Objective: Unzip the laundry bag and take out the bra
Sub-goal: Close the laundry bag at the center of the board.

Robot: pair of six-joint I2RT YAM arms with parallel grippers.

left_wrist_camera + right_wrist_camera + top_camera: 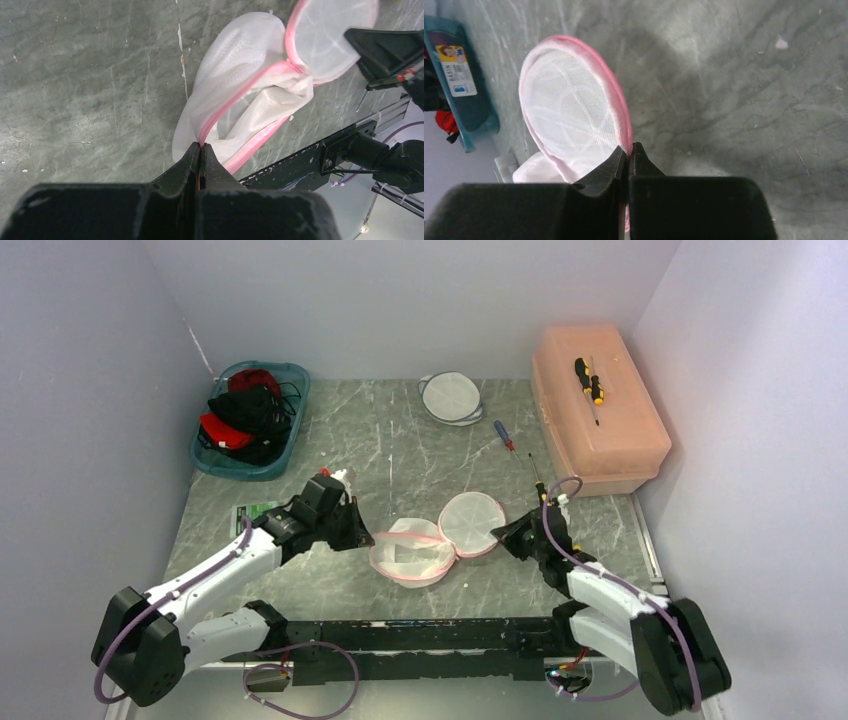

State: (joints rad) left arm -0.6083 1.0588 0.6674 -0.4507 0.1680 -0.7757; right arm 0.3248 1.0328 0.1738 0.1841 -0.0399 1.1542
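- Round white mesh laundry bag with pink zip edging [415,555] lies mid-table, its lid [472,523] open to the right
- Left gripper [201,148] clamps the bag's left rim
- Right gripper [629,149] pinches the lid's edge
- Peach plastic box [600,430] stands well apart

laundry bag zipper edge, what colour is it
Pink, edging the white mesh laundry bag; shows best in the left wrist view.

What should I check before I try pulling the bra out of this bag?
1. Left fingers clamped on the laundry bag at its pink rim: ok.
2. Right fingers clamped on the rim of the lid: ok.
3. Zip undone, lid lying open beside the pouch: ok.
4. Bra in sight inside: cannot tell; only white fabric shows.
5. Free fingers to reach in: not ok, both pairs are holding.
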